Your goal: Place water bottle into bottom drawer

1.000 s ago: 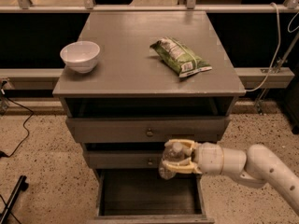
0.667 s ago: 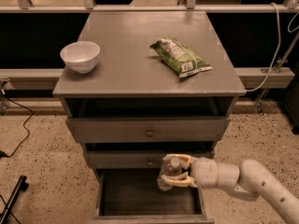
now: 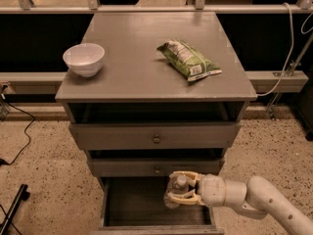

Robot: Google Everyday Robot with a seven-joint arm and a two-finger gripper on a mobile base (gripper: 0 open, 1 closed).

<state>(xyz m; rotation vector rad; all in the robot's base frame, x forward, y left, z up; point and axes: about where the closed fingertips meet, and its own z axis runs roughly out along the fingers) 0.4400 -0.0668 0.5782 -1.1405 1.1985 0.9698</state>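
Observation:
The water bottle (image 3: 178, 190) is a small clear bottle with a white cap, held upright between my gripper's yellowish fingers (image 3: 186, 176). My gripper (image 3: 177, 191) reaches in from the lower right on a white arm and is shut on the bottle. It hangs inside the opening of the bottom drawer (image 3: 139, 202), which is pulled out and shows a dark wooden interior. The bottle is at the drawer's right side, just below the middle drawer's front; I cannot tell whether it touches the drawer floor.
On the cabinet top (image 3: 142, 77) sit a white bowl (image 3: 84, 58) at the left and a green snack bag (image 3: 188, 59) at the right. Two shallower grey drawers with round knobs (image 3: 156, 139) are above. A black cable (image 3: 19, 131) lies on the speckled floor at left.
My gripper has moved down with the bottle, from in front of the middle drawer into the open bottom drawer.

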